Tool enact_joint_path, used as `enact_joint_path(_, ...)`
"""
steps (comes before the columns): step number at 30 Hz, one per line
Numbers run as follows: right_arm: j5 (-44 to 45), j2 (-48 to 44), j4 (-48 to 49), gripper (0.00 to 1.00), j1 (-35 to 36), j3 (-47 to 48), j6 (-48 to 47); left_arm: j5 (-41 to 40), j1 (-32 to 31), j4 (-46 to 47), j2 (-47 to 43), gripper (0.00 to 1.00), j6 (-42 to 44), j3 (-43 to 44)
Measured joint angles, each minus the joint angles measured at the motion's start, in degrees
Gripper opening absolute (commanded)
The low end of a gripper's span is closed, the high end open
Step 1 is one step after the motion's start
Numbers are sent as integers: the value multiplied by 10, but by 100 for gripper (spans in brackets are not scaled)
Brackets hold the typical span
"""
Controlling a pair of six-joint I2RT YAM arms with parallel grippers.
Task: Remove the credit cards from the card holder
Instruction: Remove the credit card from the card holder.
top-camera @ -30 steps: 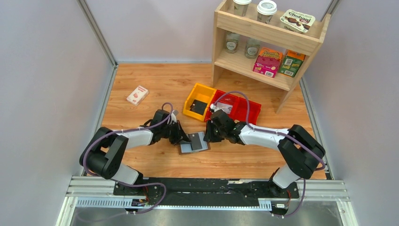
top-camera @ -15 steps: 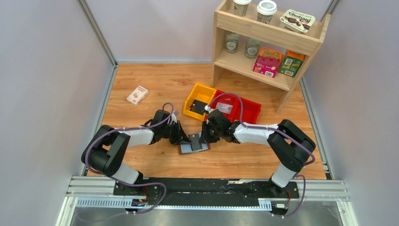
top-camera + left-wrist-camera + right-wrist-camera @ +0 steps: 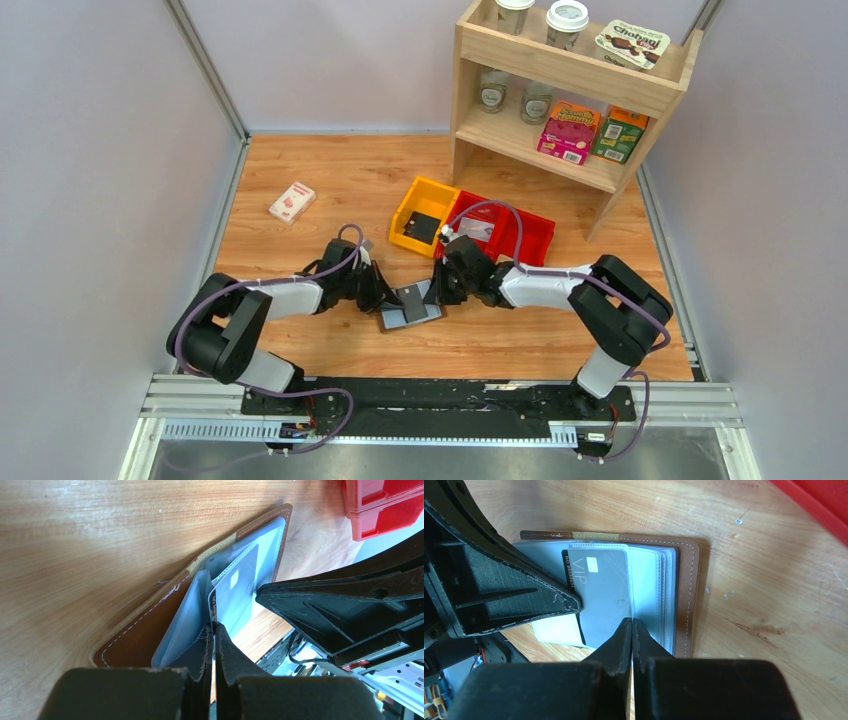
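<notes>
Card holder (image 3: 686,595) lies open on wooden table (image 3: 300,170) — right gripper (image 3: 631,622) pinches grey card (image 3: 601,590) marked "VIP"; left gripper (image 3: 214,630), clamped shut, at the card's opposite edge.

The top camera looked down from above and behind the arms, far enough off to take in the whole table (image 3: 330,180) and the shelf (image 3: 580,70). Each wrist camera sat low and close over the wood, sighting along its own tool. The one behind the left tool (image 3: 214,630) faced the right tool (image 3: 631,622), and the other faced back. All three views shared the card holder (image 3: 408,315).
</notes>
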Motion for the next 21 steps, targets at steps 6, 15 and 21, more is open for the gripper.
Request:
enact_joint_path(6,5,-3,5,0,-3,-5,14,-13,0,-3,-21,4,-4,-13)
enact_joint_path(15,5,-11,-18,9,-4,3,-2,-12,0,-9,-21,4,-3,-14)
enact_joint_path(21,2,-12,-80,14,-5,39,-41,-11,0,-16,-21,6,-1,-14)
